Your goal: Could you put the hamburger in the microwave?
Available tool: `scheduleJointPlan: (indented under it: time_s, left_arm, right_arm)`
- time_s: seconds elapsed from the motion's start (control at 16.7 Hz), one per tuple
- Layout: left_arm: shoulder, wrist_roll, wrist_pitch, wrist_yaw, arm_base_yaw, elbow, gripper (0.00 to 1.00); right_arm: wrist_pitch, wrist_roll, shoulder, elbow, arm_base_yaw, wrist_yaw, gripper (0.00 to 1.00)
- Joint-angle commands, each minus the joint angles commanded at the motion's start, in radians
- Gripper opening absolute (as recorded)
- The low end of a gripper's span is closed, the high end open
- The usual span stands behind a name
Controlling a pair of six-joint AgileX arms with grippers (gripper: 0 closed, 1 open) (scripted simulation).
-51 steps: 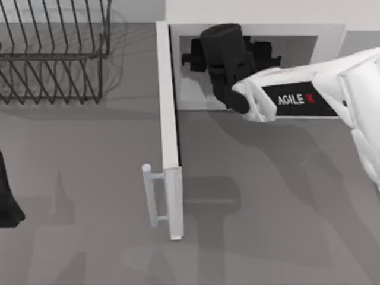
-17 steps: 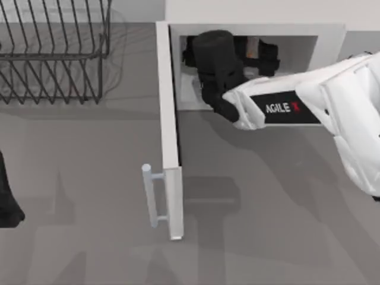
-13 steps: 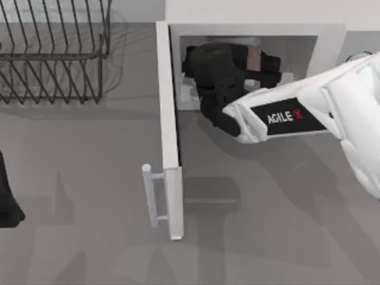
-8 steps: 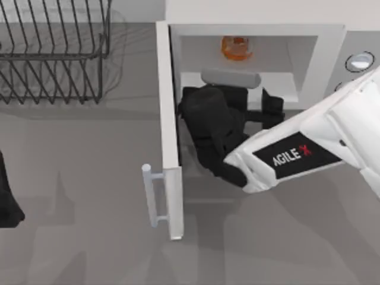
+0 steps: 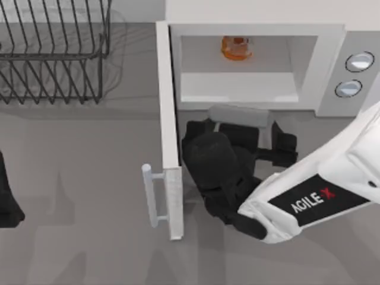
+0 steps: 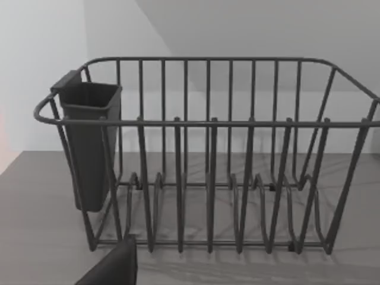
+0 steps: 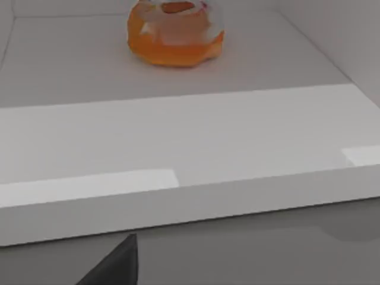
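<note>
Deep inside the microwave (image 5: 255,12), near the back wall of its cavity, the hamburger (image 5: 236,47) sits alone on the white floor. From the right wrist view the hamburger (image 7: 176,32) is cut off at its upper edge, and the front ledge of the cavity lies between it and the camera. The door (image 5: 168,119) stands wide open toward the front of the table, its pale handle (image 5: 151,196) on the outer side. Two round knobs (image 5: 354,74) are seen on the grey panel.

Outside the cavity, just in front of the opening, the right gripper (image 5: 279,145) holds nothing; the black wrist hides part of it, so I cannot tell how far its fingers are apart. Parked at the table's left edge, the left gripper (image 5: 7,205) is cut off. Its wrist camera faces the black wire dish rack (image 6: 208,154).
</note>
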Motion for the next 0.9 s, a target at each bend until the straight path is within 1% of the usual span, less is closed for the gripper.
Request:
scheduleJointPlan:
  time_s: [0.24, 0.36, 0.72, 0.9]
  left_arm:
    - [0.0, 0.0, 0.0, 0.0, 0.0, 0.0, 1.0]
    - [0.0, 0.0, 0.0, 0.0, 0.0, 0.0, 1.0]
    - [0.0, 0.0, 0.0, 0.0, 0.0, 0.0, 1.0]
    - [0.0, 0.0, 0.0, 0.0, 0.0, 0.0, 1.0]
  right_arm:
    - [-0.006, -0.001, 0.003, 0.003, -0.007, -0.002, 1.0]
    - [-0.042, -0.001, -0.03, 0.014, -0.008, -0.001, 1.0]
    - [-0.315, -0.002, -0.218, 0.075, -0.007, -0.008, 1.0]
    - [-0.374, -0.002, -0.272, 0.096, -0.007, -0.006, 1.0]
